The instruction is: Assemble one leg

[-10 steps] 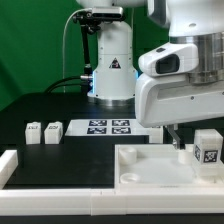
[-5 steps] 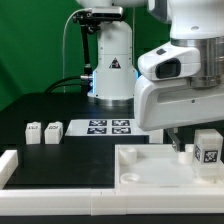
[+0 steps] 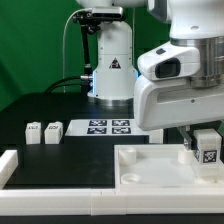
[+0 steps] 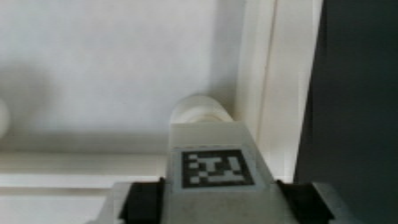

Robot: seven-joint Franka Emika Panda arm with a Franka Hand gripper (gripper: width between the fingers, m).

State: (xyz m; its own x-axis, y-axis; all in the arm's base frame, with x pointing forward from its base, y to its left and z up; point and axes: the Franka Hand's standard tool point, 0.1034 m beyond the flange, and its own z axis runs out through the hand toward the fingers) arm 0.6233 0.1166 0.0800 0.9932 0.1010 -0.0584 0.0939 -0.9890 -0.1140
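Observation:
My gripper (image 3: 200,148) is shut on a leg (image 3: 207,146), a stubby white block with a black-and-white tag, and holds it over the near right corner of the large white square panel (image 3: 150,165). In the wrist view the leg (image 4: 214,160) sits between the dark fingers (image 4: 143,200), its tip pointing at the panel's edge (image 4: 107,100). Two more legs (image 3: 33,131) (image 3: 53,130) stand on the black table at the exterior view's left.
The marker board (image 3: 108,126) lies behind the panel near the robot base (image 3: 112,70). A white rail (image 3: 8,165) runs along the exterior view's left front. The arm's white housing (image 3: 180,80) hangs over the right side.
The gripper has moved slightly lower and closed on the leg over the panel's corner.

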